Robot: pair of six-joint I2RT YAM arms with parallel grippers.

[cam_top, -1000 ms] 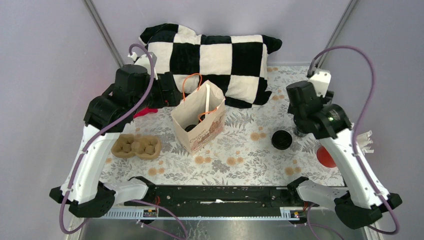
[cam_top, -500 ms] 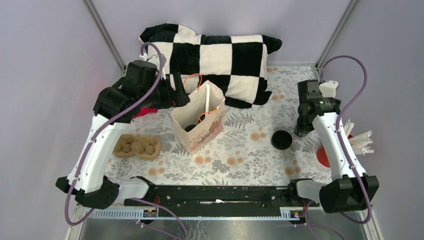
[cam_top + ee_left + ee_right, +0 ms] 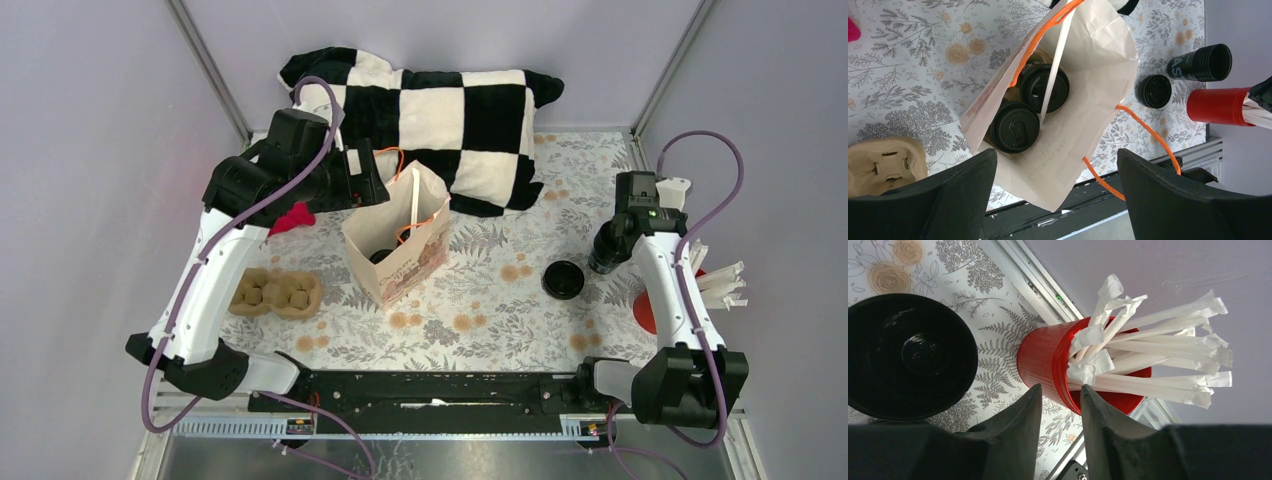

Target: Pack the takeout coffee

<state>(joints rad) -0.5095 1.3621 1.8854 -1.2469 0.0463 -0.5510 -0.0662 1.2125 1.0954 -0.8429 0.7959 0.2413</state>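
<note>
Paper bag (image 3: 395, 255) stands upright and open on the floral table (image 3: 480, 325). Inside the bag, one takeout coffee (image 3: 1014, 127) and a second takeout coffee (image 3: 1044, 87) sit side by side, lids on. A white straw (image 3: 1054, 70) leans across the second.

Left gripper (image 3: 1056, 155) hovers above the bag mouth, fingers spread wide, holding nothing.

Right gripper (image 3: 1060, 392) is well right of the bag, facing the red cup of straws. Its fingers stand a narrow gap apart with nothing between them.

A loose black lid (image 3: 563, 279) lies right of the bag. The red cup of straws (image 3: 652, 312) stands farther right. The pulp carrier (image 3: 272, 292) lies left of the bag and the checkered pillow (image 3: 430, 110) behind it.
</note>
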